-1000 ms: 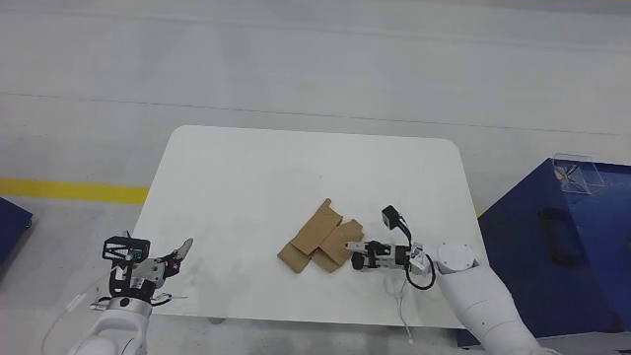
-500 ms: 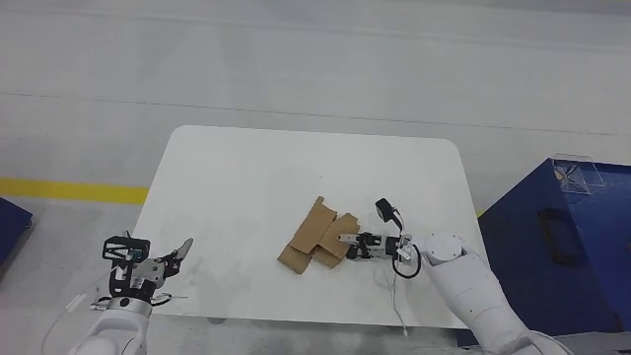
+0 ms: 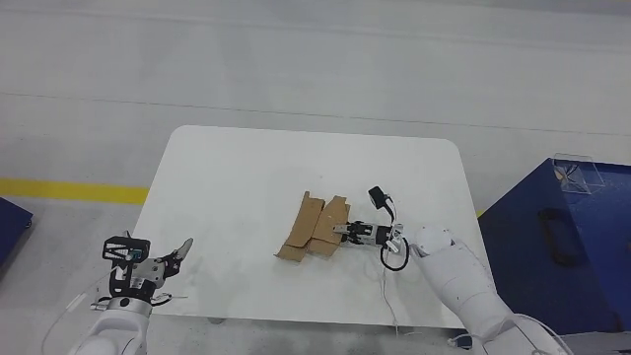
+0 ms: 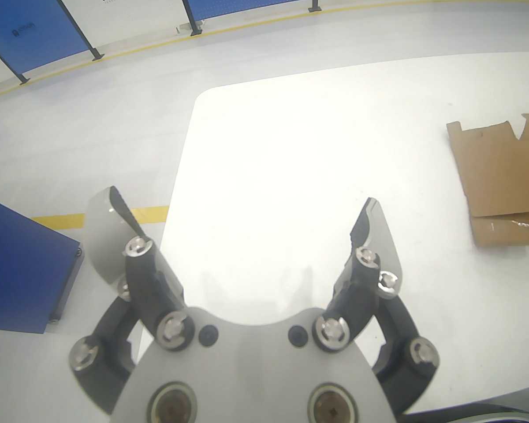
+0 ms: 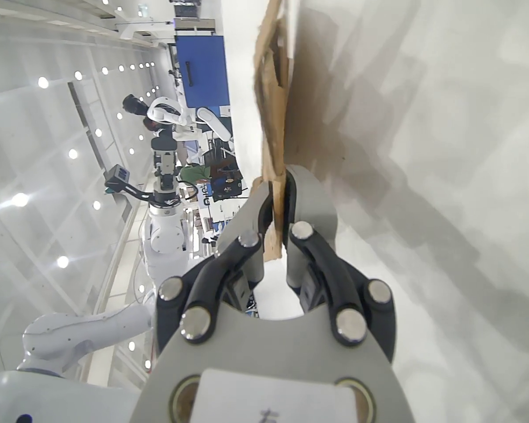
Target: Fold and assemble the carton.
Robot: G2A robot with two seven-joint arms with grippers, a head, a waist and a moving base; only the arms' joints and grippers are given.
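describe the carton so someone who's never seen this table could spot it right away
Start at the white table with rounded corners. Toward the robot's side of it lies the carton, a flattened piece of brown cardboard with notched flaps. It is the only brown thing on the tabletop, and the right gripper is clamped on one edge.
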